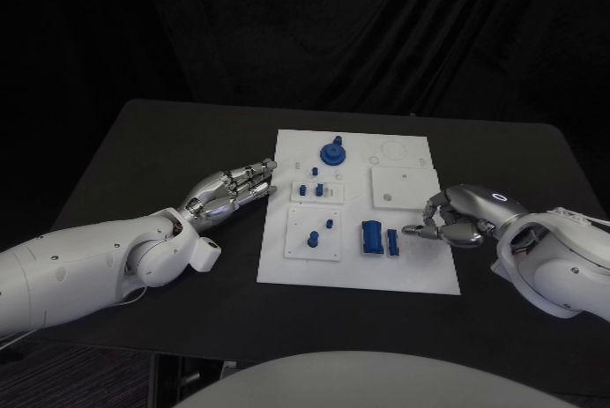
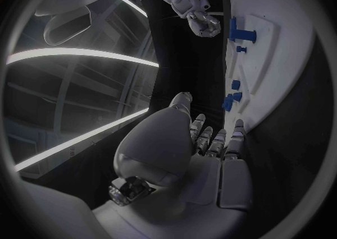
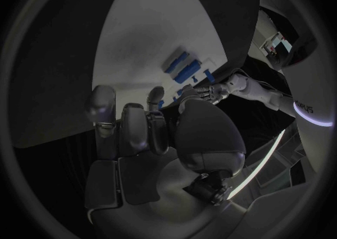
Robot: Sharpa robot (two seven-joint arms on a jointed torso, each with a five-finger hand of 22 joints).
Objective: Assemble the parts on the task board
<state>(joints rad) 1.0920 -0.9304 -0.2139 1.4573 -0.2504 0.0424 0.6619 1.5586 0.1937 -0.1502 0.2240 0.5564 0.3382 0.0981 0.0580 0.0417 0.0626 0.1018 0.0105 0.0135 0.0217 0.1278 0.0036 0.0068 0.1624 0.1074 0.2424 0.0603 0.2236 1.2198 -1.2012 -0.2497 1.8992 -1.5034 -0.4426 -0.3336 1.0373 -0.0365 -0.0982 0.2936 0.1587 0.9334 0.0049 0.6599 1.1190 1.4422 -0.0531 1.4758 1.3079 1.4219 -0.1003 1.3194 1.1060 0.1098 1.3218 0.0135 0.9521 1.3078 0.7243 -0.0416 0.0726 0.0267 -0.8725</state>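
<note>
While the left hand waits at the edge of the board and the right hand moves, nothing is being carried. This white board lies mid-table, with small blue parts on it: a round knobbed piece at the far end, pegs in the middle, and two blocks toward the near right. At the board's left edge, the left hand rests with its fingers stretched out, slightly apart, empty. At the right edge, just beside the blocks, the right hand has its fingers curled inward, apparently around nothing. The right hand seems to be finishing its work here; next, it probably needs to uncurl and draw back from the board.
</note>
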